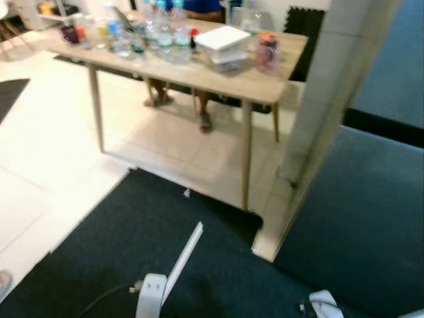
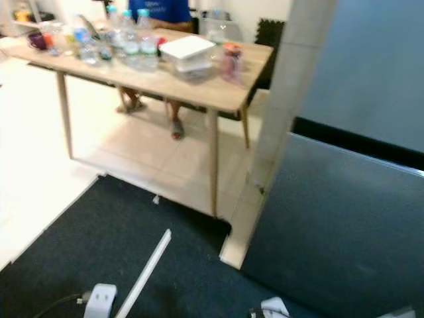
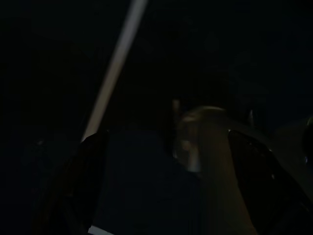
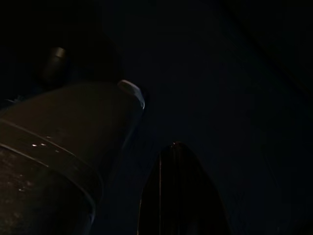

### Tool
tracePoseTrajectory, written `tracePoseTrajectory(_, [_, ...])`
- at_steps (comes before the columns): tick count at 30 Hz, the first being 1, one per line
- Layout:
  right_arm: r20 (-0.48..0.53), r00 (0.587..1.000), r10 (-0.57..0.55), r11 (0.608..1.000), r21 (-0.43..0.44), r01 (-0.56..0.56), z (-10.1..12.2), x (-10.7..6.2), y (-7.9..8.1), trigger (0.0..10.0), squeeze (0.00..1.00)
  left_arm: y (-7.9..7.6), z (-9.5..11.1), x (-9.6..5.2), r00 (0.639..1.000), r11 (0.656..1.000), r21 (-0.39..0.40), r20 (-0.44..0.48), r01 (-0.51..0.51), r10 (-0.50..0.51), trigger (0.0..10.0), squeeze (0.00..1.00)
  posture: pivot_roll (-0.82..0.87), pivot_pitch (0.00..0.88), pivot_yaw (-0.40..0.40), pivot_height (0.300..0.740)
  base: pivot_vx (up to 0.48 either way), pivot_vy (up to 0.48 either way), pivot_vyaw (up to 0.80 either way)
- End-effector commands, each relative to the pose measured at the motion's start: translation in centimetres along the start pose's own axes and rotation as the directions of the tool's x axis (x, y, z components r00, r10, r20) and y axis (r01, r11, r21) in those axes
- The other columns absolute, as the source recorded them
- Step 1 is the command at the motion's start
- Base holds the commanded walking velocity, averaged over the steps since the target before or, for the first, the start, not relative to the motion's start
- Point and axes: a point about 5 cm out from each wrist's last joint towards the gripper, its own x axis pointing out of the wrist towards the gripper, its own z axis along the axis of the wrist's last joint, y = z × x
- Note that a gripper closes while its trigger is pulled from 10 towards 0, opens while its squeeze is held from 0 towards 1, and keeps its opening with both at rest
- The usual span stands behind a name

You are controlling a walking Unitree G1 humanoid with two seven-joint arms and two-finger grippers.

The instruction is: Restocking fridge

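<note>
No brand, label or writing can be read anywhere; the bottle wrappers are too blurred. Across the top of the frame stands a light wooden surface (image 1: 258, 83) on slim legs, and the things for restocking sit on it: a cluster of clear water bottles (image 1: 165, 36) with pale blue caps at upper centre, smaller jars and cups (image 1: 83, 33) toward the upper left, a clear lidded container (image 1: 225, 53) with a flat white lid just right of the bottles, and a pinkish tumbler (image 1: 267, 52) beside that. What the container holds cannot be told. Behind the surface a person in a blue top (image 2: 159, 10) sits, their sandalled feet (image 1: 205, 121) showing beneath it on the pale tiled floor (image 1: 46, 152). A dark mat (image 1: 132, 245) fills the lower frame, with a white strip (image 1: 185, 255) lying on it, and a large dark panel (image 1: 358, 225) with a pale pillar (image 1: 324, 99) stands at the right. Both arms hang low at the bottom edge, well apart from the bottles: the left tool (image 3: 161, 186) and the right tool (image 4: 181, 196) show in very dark wrist views, and whether either is clenched or released cannot be told.
</note>
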Motion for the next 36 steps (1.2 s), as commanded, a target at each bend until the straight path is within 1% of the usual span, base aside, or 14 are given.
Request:
tracePoseTrajectory(1, [-0.028, 1.0, -0.008, 1.0, 0.0, 0.008, -0.84, -0.2, -0.26, 10.0, 0.0, -0.29, -0.48, -0.03, 1.0, 1.0, 0.001, -0.021, 0.01, -0.01, 10.0, 0.0, -0.04, 0.056, -0.041, 0.74, 0.0, 0.0, 0.77])
tracePoseTrajectory(5, [-0.019, 1.0, -0.003, 1.0, -0.017, 0.002, -0.4, -0.1, -0.19, 10.0, 0.0, -0.2, -0.81, -0.12, 1.0, 1.0, 0.003, -0.03, 0.009, -0.009, 10.0, 0.0, -0.03, 0.056, -0.044, 0.74, 0.0, 0.0, 0.77])
tracePoseTrajectory(13, [-0.021, 1.0, -0.002, 1.0, -0.028, 0.001, -0.45, -0.13, -0.26, 10.0, 0.0, -0.12, -1.35, -0.24, 0.999, 1.0, 0.006, -0.049, 0.009, -0.009, 10.0, 0.0, -0.03, 0.051, -0.046, 0.74, 0.0, 0.0, 0.77])
tracePoseTrajectory(20, [-0.027, 0.999, -0.034, 0.999, -0.043, 0.033, -0.68, -0.24, -0.69, 10.0, 0.0, -0.16, -1.4, -0.24, 0.998, 1.0, 0.011, -0.055, 0.013, -0.012, 10.0, 0.0, -0.03, 0.047, -0.047, 0.74, 0.0, 0.0, 0.71])
tracePoseTrajectory(27, [-0.008, 0.999, -0.052, 0.998, -0.032, 0.052, -0.18, -0.17, -0.84, 10.0, 0.0, -0.22, -1.22, -0.19, 0.998, 1.0, -0.006, -0.053, 0.021, -0.022, 10.0, 0.0, -0.03, 0.05, -0.047, 0.74, 0.0, 0.0, 0.0])
tracePoseTrajectory(36, [-0.015, 0.998, -0.055, 0.998, -0.034, 0.055, -0.18, -0.11, -0.69, 10.0, 0.0, -0.32, -1.36, -0.22, 0.998, 0.999, -0.013, -0.056, 0.038, -0.039, 10.0, 0.0, -0.03, 0.054, -0.044, 0.74, 0.027, 0.0, 0.0])
